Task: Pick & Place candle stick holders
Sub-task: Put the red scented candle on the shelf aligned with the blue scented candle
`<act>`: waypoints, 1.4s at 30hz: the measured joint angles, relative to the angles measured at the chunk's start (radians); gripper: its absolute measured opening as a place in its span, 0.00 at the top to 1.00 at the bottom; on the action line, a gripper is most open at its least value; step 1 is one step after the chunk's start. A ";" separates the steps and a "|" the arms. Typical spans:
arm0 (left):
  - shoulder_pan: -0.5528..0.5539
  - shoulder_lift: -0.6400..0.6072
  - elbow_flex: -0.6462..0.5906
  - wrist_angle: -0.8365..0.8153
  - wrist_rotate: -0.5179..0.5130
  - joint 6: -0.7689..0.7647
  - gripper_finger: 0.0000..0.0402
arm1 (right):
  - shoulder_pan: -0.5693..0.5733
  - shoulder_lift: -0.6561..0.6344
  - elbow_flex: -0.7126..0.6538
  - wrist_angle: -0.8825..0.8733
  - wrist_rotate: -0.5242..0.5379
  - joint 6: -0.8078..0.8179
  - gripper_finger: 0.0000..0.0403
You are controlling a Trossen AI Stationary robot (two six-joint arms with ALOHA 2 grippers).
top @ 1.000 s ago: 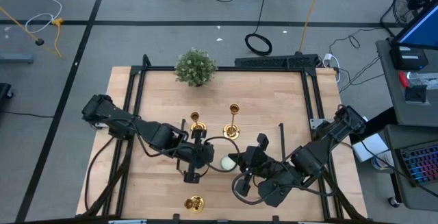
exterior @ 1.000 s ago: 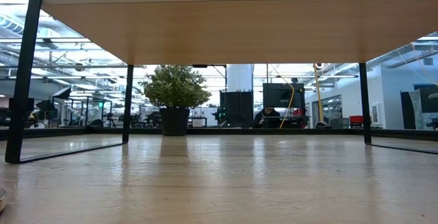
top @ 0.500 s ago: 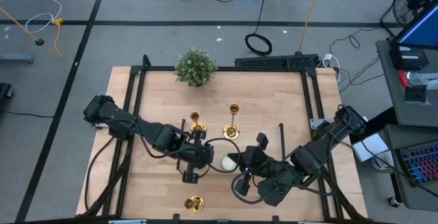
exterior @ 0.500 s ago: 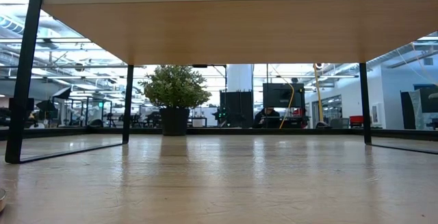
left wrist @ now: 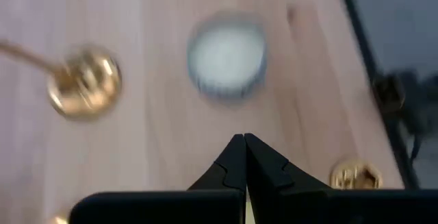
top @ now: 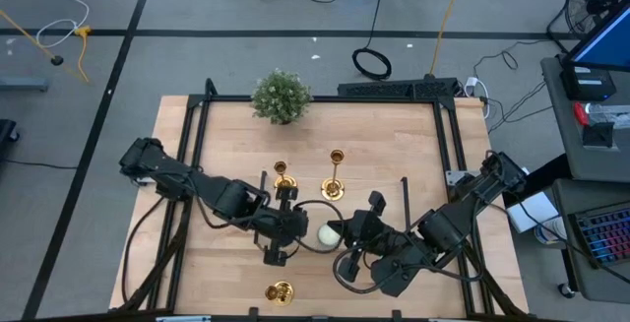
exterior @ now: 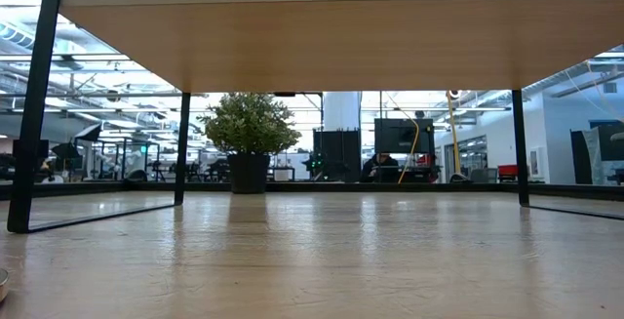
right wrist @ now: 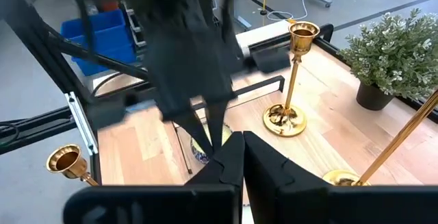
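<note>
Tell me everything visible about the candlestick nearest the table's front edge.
The front candlestick is shiny gold metal, seen from straight above as a round flared base with the small cup off to its left side, and it seems to stand upright. It stands alone on the wooden table near the front edge, below the left gripper, which is shut and apart from it. Nothing touches it.

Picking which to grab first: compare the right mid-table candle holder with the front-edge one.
The mid-table holder stands nearer the plant; the front-edge holder sits alone by the front rim. From above, the mid-table holder shows its stem, the front-edge holder mostly its round base. Both are shiny gold, neither gripped.
</note>
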 joint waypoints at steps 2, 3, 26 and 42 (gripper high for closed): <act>-0.007 0.000 0.052 0.010 -0.041 0.013 1.00 | 0.000 0.000 0.000 0.003 0.000 -0.008 1.00; -0.007 0.000 0.079 0.002 -0.062 0.015 1.00 | -0.001 0.000 0.000 0.008 0.000 -0.014 1.00; -0.015 -0.008 -0.021 -0.309 -0.181 -0.222 1.00 | -0.003 0.000 0.000 0.041 -0.027 -0.018 1.00; 0.014 -0.008 -0.047 -0.290 -0.223 -0.166 1.00 | -0.002 0.000 0.000 0.081 -0.028 -0.070 1.00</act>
